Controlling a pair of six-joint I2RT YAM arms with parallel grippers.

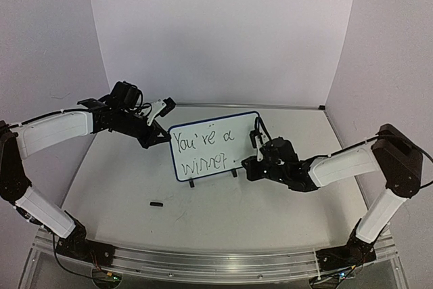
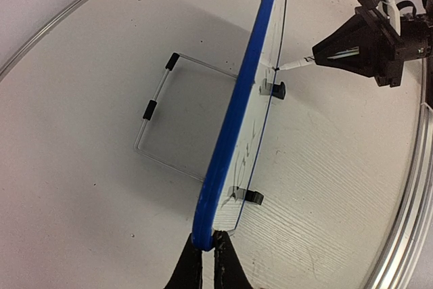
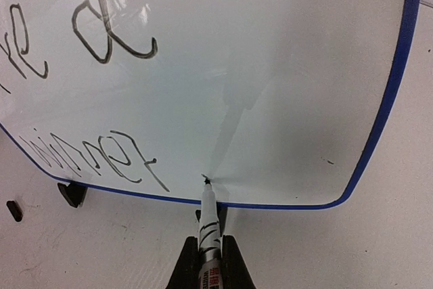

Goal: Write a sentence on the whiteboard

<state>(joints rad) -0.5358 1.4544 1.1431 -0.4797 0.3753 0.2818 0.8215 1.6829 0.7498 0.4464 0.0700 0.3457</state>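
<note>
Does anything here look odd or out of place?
A small black piece lies alone on the table in front of the whiteboard, touching nothing. It may be the cap of the marker, but it is too small to tell. The sentence also runs in slanted, wobbly rows.

A black cap (small) lies on the table.

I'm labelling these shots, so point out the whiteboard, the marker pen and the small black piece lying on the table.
whiteboard [image 3: 270,65]: right wrist view, bare white surface.
marker pen [image 3: 208,216]: right wrist view, barrel below the tip.
small black piece [image 1: 156,203]: top view, its middle.
</note>
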